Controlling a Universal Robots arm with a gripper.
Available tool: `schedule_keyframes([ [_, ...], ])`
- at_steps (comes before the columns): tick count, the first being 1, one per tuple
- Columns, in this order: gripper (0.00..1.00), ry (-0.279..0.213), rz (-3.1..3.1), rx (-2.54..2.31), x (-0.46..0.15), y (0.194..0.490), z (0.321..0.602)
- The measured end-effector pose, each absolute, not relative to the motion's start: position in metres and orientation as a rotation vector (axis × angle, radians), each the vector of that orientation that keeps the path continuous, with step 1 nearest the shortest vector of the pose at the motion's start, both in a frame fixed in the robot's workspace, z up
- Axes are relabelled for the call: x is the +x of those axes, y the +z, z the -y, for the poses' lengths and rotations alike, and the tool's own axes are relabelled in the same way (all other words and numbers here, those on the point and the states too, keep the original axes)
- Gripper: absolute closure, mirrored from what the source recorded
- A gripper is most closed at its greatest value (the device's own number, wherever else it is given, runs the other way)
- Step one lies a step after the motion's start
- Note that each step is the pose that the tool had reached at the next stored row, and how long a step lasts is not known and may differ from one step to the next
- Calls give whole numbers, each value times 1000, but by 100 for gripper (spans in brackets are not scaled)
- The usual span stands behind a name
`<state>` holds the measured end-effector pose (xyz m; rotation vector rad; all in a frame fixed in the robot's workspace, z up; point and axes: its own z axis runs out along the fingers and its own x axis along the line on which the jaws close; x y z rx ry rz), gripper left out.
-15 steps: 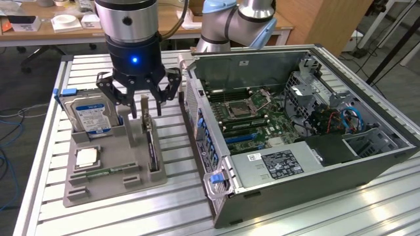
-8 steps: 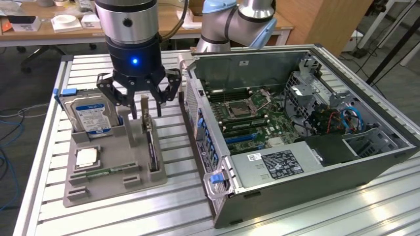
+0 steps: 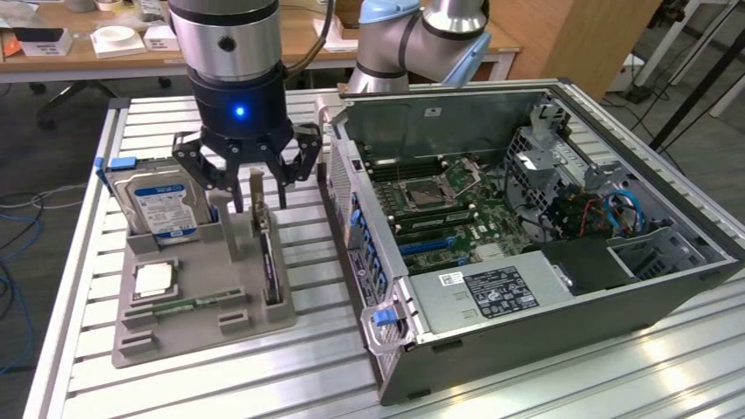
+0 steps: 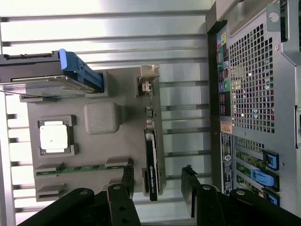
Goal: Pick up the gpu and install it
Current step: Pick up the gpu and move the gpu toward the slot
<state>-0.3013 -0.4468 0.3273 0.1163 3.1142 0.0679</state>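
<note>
Exterior view: we look down at an angle, from mid-distance, over the surface (image 3: 233,393), tray (image 3: 187,336) and open case (image 3: 559,349).
Wrist view: we look straight down, close, past the gripper (image 4: 157,181).
Shared: tray, back of case.

On the table (image 3: 291,384), a tray (image 3: 174,345) is being kept at the exterior view's left of the computer case (image 3: 559,340). In it, the gpu (image 3: 270,262) is being held on edge nearest the case, the hard drive (image 3: 163,205) opposite.

The arm (image 3: 396,39) is silvery-grey with pale blue joint caps, and a black cable (image 3: 317,39) trails beside it. Its gripper (image 3: 250,196) is black, with a glowing blue light (image 3: 239,111), jointed linkage fingers (image 4: 189,188) and round screw heads (image 4: 116,187).
</note>
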Motion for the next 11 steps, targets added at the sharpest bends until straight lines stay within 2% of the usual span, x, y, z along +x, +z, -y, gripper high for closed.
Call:
schedule_keyframes([
  [11, 47, 68, -3114, 116, -301, 324, 447],
])
